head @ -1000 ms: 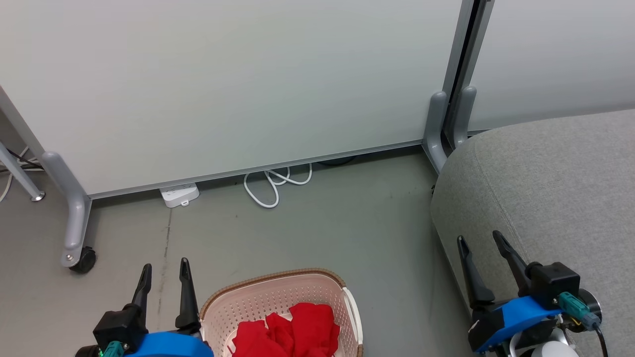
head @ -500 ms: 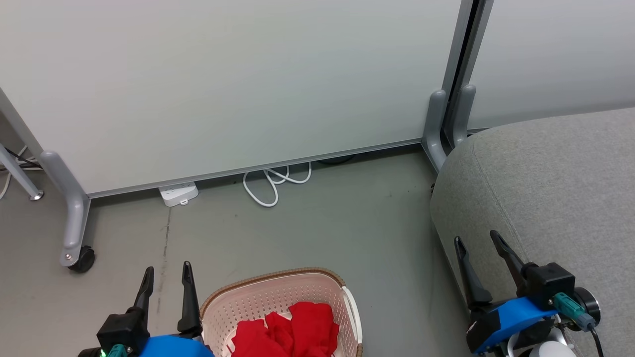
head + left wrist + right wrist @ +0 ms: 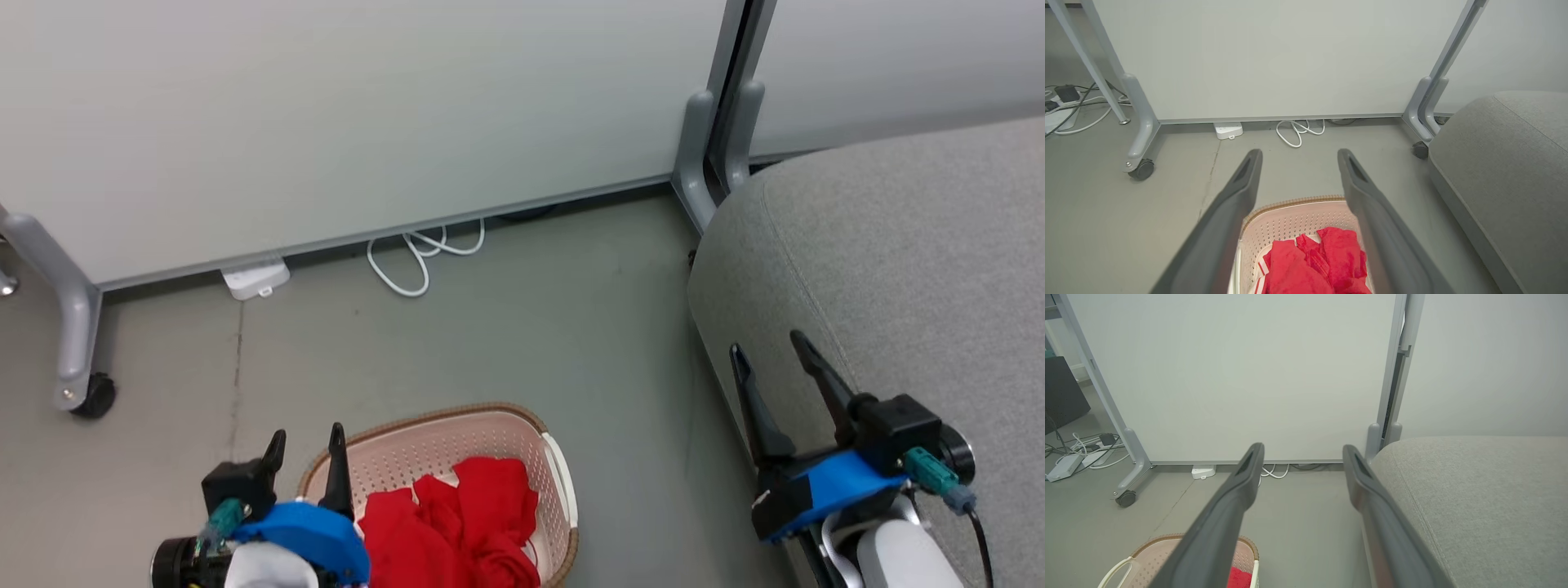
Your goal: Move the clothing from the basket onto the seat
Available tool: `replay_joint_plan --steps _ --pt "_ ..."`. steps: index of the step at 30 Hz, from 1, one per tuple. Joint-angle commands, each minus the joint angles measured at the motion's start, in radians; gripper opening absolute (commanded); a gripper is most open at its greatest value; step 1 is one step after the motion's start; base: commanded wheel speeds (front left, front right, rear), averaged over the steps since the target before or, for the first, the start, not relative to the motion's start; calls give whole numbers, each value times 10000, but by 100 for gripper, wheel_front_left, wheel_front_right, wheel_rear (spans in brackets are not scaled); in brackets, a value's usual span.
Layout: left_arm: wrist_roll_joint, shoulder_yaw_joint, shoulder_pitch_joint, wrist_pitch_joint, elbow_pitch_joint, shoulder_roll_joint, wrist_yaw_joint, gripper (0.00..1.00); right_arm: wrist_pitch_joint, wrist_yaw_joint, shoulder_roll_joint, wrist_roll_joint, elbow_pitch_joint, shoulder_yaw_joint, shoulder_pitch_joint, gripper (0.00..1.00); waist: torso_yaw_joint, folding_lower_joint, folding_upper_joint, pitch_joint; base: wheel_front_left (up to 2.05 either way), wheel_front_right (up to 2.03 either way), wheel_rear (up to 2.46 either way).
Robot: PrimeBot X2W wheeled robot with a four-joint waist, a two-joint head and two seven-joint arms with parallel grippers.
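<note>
1. Far side: white panel (image 3: 367, 122) on grey legs, w/ a caster (image 3: 91, 398) at far left. A grey post (image 3: 718, 106) stands btwn it and a 2nd panel to the right.
2. On the floor (image 3: 531, 343) under the panel's edge: white power strip (image 3: 255, 280) and a looped white cable (image 3: 416, 257), both far from the grippers. More cables (image 3: 1069, 110) lie at far left in left wrist view.
3. Seat (image 3: 898, 261): big grey cushion on the right, rounded left edge, seam along the top. Its far-left corner is near the post.
4. Basket (image 3: 424, 411) stands on the floor, near centre, left of the seat and apart from it; a strip of bare floor btwn them.
5. Clothing (image 3: 465, 523): red, bunched inside the basket, piled toward its near-right part. A bit of white trim shows in left wrist view.
6. Left gripper (image 3: 308, 430): fingers spread, holding nothing. It sits at the basket's left rim; in head view its right finger crosses the rim. Clothing is just right of it and nearer, untouched. In left wrist view, basket and clothing lie btwn the two fingers, below the tips.
7. Right gripper (image 3: 766, 342): fingers spread, holding nothing. In head view it shows against the seat's left flank; contact can't be told. Basket and clothing are well to its left, w/ floor btwn.
</note>
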Motion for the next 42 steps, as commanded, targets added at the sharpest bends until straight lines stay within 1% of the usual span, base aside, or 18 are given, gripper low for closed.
replay_joint_plan --steps 1,8,11,14,15,19,20,21,26,29,32,35,36,37,38,42 --pt "-92 -47 -604 320 335 23 -61 100 -48 4 -37 -24 -193 98 -402 100 -306 0 0 1003 0 0 0" --pt "-358 -86 -2521 1517 1949 90 -193 100 -265 4 -36 260 -622 510 -1569 100 -903 0 0 3323 0 0 0" --pt "-338 -112 -3264 2012 2627 295 -186 100 -429 4 -30 383 -743 692 -2038 100 -1210 0 0 4266 0 0 0" --pt "-348 -56 -3977 2452 3269 506 -68 100 -617 4 -28 602 -903 866 -2404 100 -1556 0 0 5219 0 0 0" --pt "-406 -38 -4190 2579 3482 551 -96 100 -665 3 -30 662 -948 884 -2500 100 -1640 0 0 5466 0 0 0" --pt "-335 -36 -5032 2957 4099 855 32 100 -849 4 -22 994 -1169 1026 -2779 100 -1962 0 0 6509 0 0 0" --pt "-335 -36 -5032 2957 4099 855 32 100 -849 4 -22 994 -1169 1026 -2779 100 -1962 0 0 6509 0 0 0" --pt "-264 -80 -5323 3033 4357 1001 105 100 -897 4 -22 1127 -1208 1127 -2863 100 -2089 0 0 6888 0 0 0" --pt "-154 -158 -5753 3218 4833 1245 304 100 -959 4 -24 1344 -1288 1352 -3033 100 -2307 0 0 7435 0 0 0" --pt "-41 -167 -6053 3444 5291 1543 664 100 -972 4 -24 1639 -1451 1588 -3142 100 -2515 0 0 7785 0 0 0" --pt "63 -189 -6201 3581 5571 1641 1075 100 -974 3 -24 1828 -1573 1769 -3186 100 -2640 0 0 7961 0 0 0" --pt "162 -300 -6358 3746 5765 1725 1262 100 -974 3 -27 1940 -1690 1892 -3203 100 -2735 0 0 8091 0 0 0" --pt "176 -339 -6400 3804 5826 1742 1235 48 -975 3 -25 1953 -1710 1920 -3210 100 -2755 0 0 8119 0 0 0" --pt "160 -355 -6442 3807 5852 1754 1226 18 -975 4 -25 1966 -1727 1933 -3220 100 -2771 0 0 8145 0 0 0" --pt "120 -371 -6457 3879 5920 1734 1179 0 -976 4 -25 1995 -1731 1924 -3235 100 -2783 0 0 8168 0 0 0" --pt "16 -414 -6563 3966 6055 1670 1094 0 -976 3 -25 2070 -1702 1794 -3239 100 -2797 0 0 8203 0 0 0"
